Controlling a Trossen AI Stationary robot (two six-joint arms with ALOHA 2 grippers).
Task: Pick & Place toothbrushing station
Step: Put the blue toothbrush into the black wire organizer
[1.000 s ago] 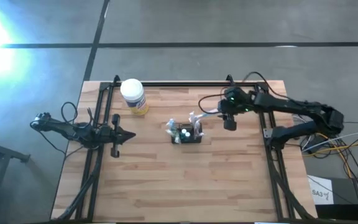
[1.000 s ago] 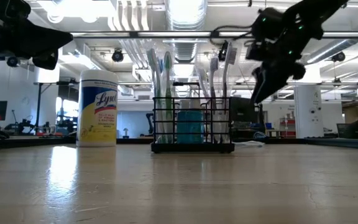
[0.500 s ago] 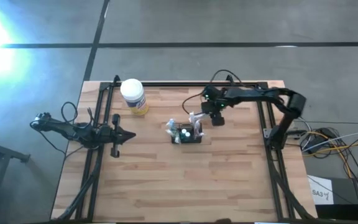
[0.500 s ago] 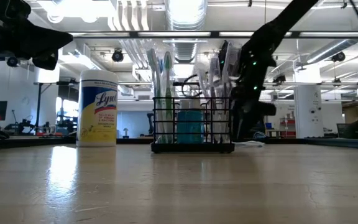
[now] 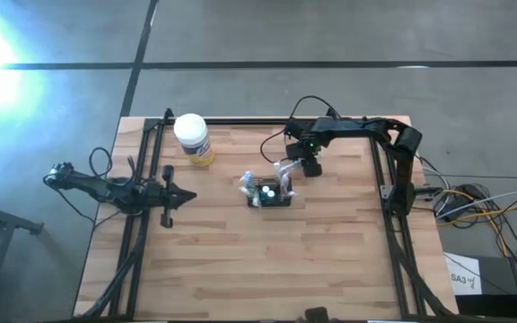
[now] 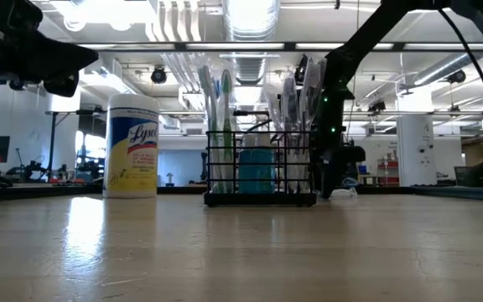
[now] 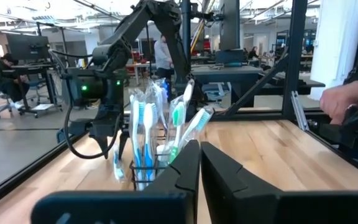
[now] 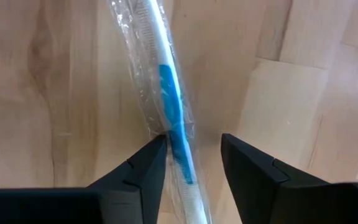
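Note:
The black wire-mesh caddy (image 5: 270,194) with several toothbrushes stands on its base mid-table; it also shows in the low view (image 6: 260,168) and the left wrist view (image 7: 146,169). A loose toothbrush in a clear wrapper (image 8: 169,106) lies flat on the wood just beyond the caddy's right end (image 5: 285,169). My right gripper (image 8: 191,140) is open and low over it, pointing down, one finger on each side of the handle (image 5: 309,168). My left gripper (image 5: 185,194) is shut and empty at the table's left, pointing at the caddy. My right gripper comes from above with its fingers across the wrapped toothbrush, which lies flat on the table. One fingertip (image 8: 155,144) stands at the wrapper's edge (image 8: 161,127). I cannot tell whether it touches.
A white-lidded jar with a yellow label (image 5: 193,139) stands at the far left, also in the low view (image 6: 132,145). Black frame rails (image 5: 142,179) run along both sides. A person's hand (image 7: 340,102) shows beyond the table's edge. Bare wood lies toward the near edge.
My right gripper has gone toward the table's left and a little toward the far edge. It has come down from above the caddy's height to the tabletop, over the wrapped toothbrush. The caddy and jar have stayed put.

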